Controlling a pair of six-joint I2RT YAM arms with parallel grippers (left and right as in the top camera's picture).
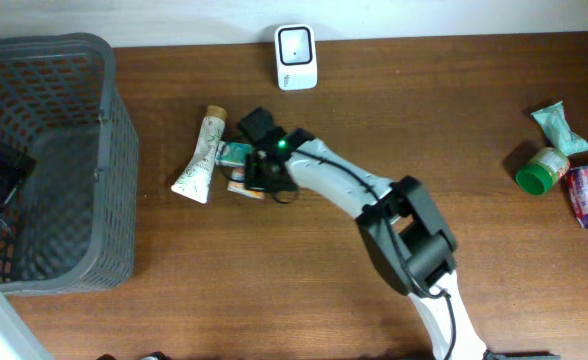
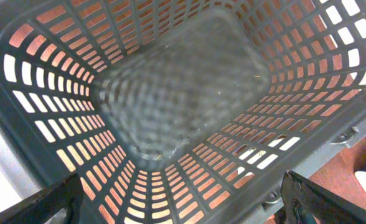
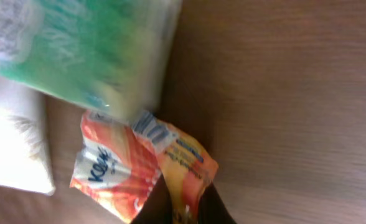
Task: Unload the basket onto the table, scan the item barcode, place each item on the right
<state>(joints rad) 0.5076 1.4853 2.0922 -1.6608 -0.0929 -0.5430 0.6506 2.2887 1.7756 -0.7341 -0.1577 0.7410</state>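
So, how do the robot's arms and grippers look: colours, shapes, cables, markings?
The right arm has white rounded links and bulky black joint housings, with a thin dark cable along it and a green light lit near the wrist. The right gripper is black. The left gripper's fingers are black and tapered. No markings are legible.

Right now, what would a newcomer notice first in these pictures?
The right gripper pinches a crinkled orange packet at the centre, beside a white plastic tube. Next comes the big grey plastic mesh basket on the left, with the open left gripper above it.
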